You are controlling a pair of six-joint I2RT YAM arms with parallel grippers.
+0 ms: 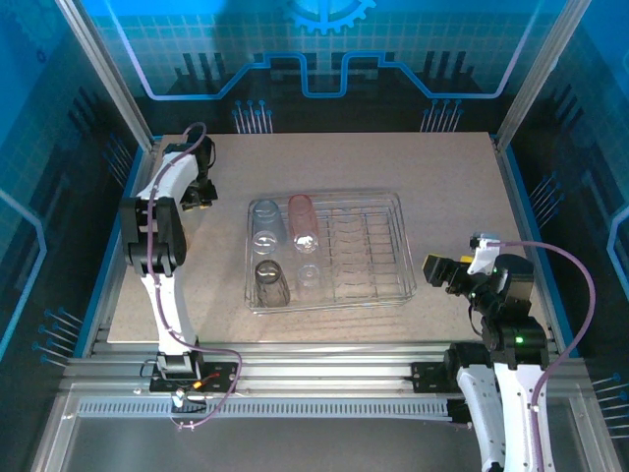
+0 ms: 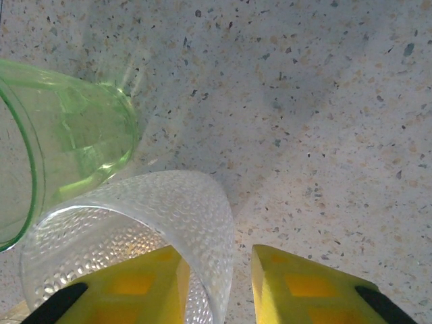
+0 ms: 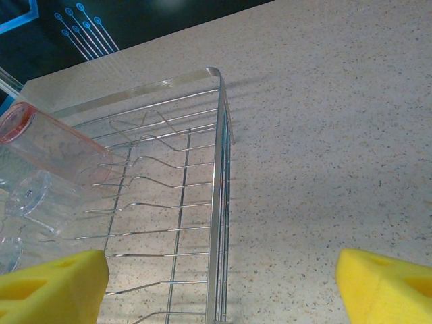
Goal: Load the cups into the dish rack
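Note:
In the left wrist view a pale, dimpled translucent cup (image 2: 169,209) stands upright with its mouth toward me. My left gripper (image 2: 219,253) straddles its wall, one finger inside the mouth and the other outside with a small gap, and it is closing. A yellow-green cup (image 2: 74,142) stands upright just beyond, touching it. The dish rack (image 1: 393,251) sits mid-table with a pale blue cup (image 1: 265,224), a pink cup (image 1: 303,221), a smoky dark cup (image 1: 270,283) and a clear cup (image 1: 309,277) in its left part. My right gripper (image 1: 447,275) hangs open just right of the rack.
The rack's right half holds bare tines (image 3: 155,182), and its right rim (image 3: 219,169) runs under my right gripper (image 3: 221,260). Speckled tabletop (image 3: 324,135) stretches right of the rack. Aluminium frame posts and blue panels enclose the table.

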